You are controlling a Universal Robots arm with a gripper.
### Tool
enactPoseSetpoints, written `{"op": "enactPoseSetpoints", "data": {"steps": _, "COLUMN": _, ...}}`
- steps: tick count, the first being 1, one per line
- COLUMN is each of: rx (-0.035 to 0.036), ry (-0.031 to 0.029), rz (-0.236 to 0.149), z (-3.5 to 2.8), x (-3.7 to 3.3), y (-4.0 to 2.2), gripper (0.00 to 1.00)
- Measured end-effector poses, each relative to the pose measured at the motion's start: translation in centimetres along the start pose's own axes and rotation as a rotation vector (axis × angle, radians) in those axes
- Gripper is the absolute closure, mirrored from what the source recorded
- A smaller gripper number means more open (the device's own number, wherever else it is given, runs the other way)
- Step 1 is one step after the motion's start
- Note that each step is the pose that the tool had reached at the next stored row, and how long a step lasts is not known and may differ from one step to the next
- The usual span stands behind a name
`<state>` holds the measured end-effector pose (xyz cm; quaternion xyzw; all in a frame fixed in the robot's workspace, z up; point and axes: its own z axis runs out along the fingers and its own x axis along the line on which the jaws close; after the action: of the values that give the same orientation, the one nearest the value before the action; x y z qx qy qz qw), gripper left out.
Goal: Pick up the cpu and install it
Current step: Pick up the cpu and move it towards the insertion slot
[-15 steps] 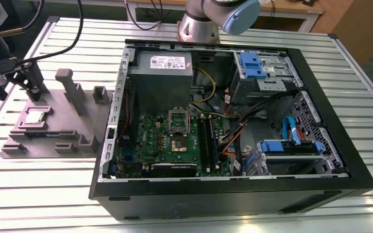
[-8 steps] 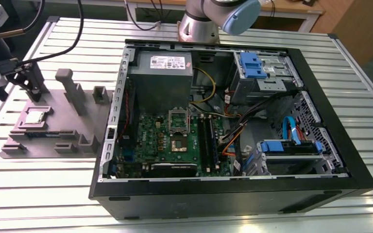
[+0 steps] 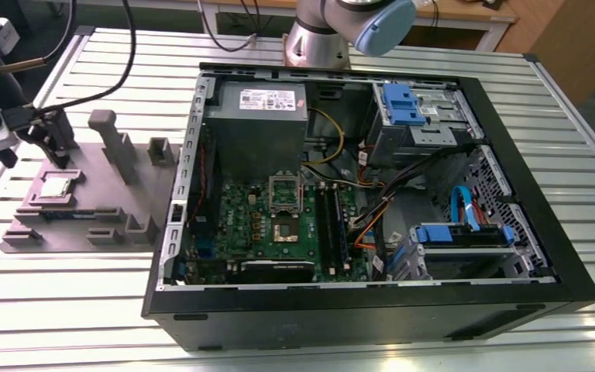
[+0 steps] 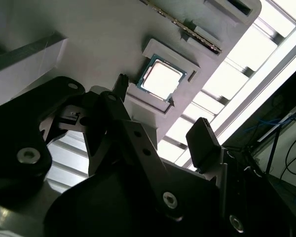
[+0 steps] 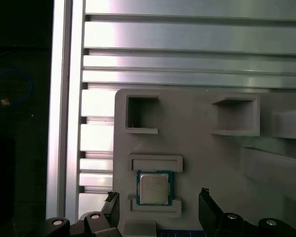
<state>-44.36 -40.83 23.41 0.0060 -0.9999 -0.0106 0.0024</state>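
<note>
Cpu: We found the cpu (image 3: pixel 56 186) lying flat, silver top up, in a square recess of the grey holder plate (image 3: pixel 106 221). It sat at the exterior view's left, outside the computer case (image 3: pixel 380 318).

Gripper: The gripper (image 3: pixel 34 153) hung just above the chip. Its two black fingers (image 5: pixel 208 210) were spread wide and released, with nothing clasped between them.

Chip against gripper: In both wrist views the cpu (image 4: pixel 160 79) (image 5: pixel 154 188) sat in line with the gap of the gripper (image 4: pixel 163 106) (image 5: pixel 158 197). One finger stood to either side of it, and we saw neither touching it.

Holder plate: The plate (image 5: pixel 202 153) lay on the slatted metal table (image 3: pixel 70 302), just beside the case. We noted raised blocks and other pockets around the chip's recess.

Case: The black case lay on its side with the panel off, and the green motherboard (image 3: pixel 266 232) faced up inside.

Socket: The socket (image 3: pixel 284 226) sat near the board's middle, well apart from the chip and the gripper.

Arm: The arm's base (image 3: pixel 318 43) stood on the table beyond the case.
</note>
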Motion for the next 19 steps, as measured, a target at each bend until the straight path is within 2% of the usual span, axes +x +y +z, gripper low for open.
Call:
{"op": "enactPoseSetpoints", "data": {"steps": 8, "rx": 0.0000, "ry": -0.0034, "rz": 0.000, "z": 1.45, "x": -0.01, "y": -0.18, "gripper": 0.26}}
{"op": "enactPoseSetpoints", "data": {"steps": 19, "rx": -0.0010, "ry": -0.0041, "rz": -0.001, "z": 3.36, "x": 0.12, "y": -0.22, "gripper": 0.26}}
